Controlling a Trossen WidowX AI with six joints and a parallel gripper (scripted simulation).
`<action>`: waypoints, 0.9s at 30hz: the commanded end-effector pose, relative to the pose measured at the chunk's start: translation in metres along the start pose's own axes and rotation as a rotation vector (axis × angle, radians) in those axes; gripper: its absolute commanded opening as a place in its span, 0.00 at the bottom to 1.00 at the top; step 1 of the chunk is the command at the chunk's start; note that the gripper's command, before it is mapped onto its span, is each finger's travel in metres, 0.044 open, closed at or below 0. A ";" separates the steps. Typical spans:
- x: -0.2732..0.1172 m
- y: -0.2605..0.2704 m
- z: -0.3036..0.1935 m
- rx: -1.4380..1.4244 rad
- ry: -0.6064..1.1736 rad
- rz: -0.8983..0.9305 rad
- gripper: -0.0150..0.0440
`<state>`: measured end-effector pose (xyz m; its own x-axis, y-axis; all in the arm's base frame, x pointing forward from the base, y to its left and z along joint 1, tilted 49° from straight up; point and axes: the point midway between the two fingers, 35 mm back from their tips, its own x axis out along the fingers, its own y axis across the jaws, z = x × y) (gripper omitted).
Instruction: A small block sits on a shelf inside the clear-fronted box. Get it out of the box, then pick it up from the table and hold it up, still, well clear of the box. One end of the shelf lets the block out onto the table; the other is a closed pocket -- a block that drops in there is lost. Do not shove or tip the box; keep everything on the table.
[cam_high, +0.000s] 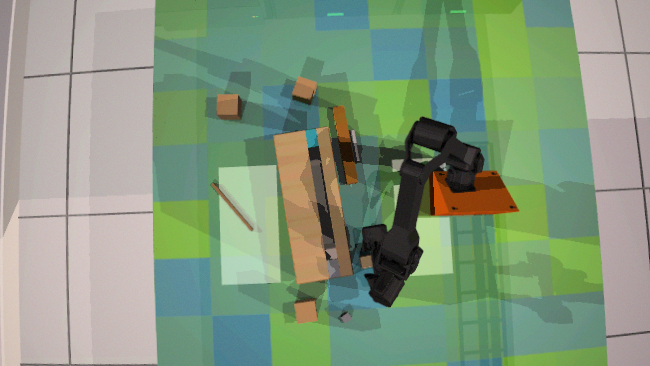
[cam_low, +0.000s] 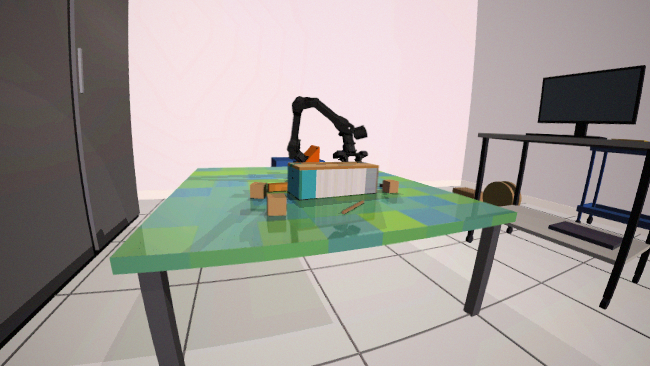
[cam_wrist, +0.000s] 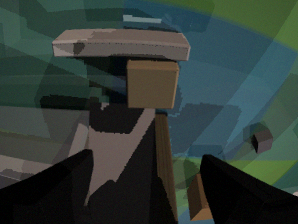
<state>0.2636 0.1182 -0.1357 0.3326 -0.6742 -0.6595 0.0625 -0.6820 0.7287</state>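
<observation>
A small tan block (cam_high: 366, 261) (cam_wrist: 152, 86) is outside the box, low beside its side facing the arm. It touches or nearly touches a pale grey bar (cam_wrist: 120, 49) in the wrist view. The wooden box (cam_high: 292, 200) (cam_low: 345, 182) stands upright, with a long slot in its top; its edge (cam_wrist: 164, 155) shows in the wrist view. My gripper (cam_high: 370, 258) (cam_low: 351, 157) (cam_wrist: 148, 161) is open and empty, above table level beside the box. The block lies beyond the fingertips in the wrist view, not between them.
Larger brown blocks stand behind the box (cam_high: 228, 106) (cam_high: 304, 89) and by its near end (cam_high: 305, 311) (cam_low: 390, 186) (cam_wrist: 200, 202). A small dark cube (cam_high: 345, 316) (cam_wrist: 262, 141) lies nearby. An orange-brown bar (cam_high: 340, 116) stands beside the box; a thin stick (cam_high: 232, 206) (cam_low: 352, 207) lies opposite.
</observation>
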 end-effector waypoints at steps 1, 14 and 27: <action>0.009 0.001 0.007 -0.008 0.010 0.004 0.74; 0.027 -0.001 0.012 -0.009 0.010 0.003 0.74; 0.047 -0.002 0.019 -0.009 0.011 0.004 0.74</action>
<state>0.2643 0.0892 -0.1668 0.3458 -0.6661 -0.6608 0.0603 -0.6870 0.7241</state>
